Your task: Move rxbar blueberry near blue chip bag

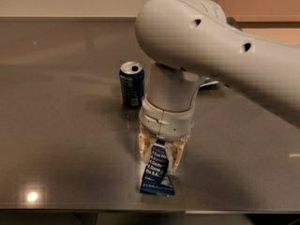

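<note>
While the white arm (211, 46) reaches down to the front part of the dark bench (61, 139), its pincer (160, 157) points straight down and pinches the bar (157, 173) between its two pale fingers (145, 148). The dark blue bar with white text lines sticks out below the fingers, and its lower end is at the bench surface, close to the front edge. A blue soda can (131, 84) stands upright behind it, to the left, apart from the pincer.
</note>
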Robot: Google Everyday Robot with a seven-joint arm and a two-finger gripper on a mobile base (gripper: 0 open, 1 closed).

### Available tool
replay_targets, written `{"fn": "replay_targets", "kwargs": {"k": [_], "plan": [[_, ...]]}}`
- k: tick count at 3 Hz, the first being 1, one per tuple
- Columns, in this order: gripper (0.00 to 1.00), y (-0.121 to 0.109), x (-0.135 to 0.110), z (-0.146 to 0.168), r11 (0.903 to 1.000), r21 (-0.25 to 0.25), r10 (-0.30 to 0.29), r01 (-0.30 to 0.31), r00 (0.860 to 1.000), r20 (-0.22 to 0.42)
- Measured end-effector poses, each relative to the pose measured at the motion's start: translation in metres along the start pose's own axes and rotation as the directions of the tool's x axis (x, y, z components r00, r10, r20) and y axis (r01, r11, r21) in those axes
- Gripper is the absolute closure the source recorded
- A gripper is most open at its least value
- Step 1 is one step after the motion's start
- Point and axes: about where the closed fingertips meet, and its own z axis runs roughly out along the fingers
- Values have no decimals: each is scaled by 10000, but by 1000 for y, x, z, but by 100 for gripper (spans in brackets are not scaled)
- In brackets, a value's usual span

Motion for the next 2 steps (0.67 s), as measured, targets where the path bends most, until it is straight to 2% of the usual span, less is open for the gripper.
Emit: {"fn": "replay_targets", "kwargs": {"k": [1,2], "plan": [[100,-11,33,-43,9794,1121,1741,-1680,9836,-468],[100,-17,71,-88,9207,2311,3408,-3146,9365,-830]]}}
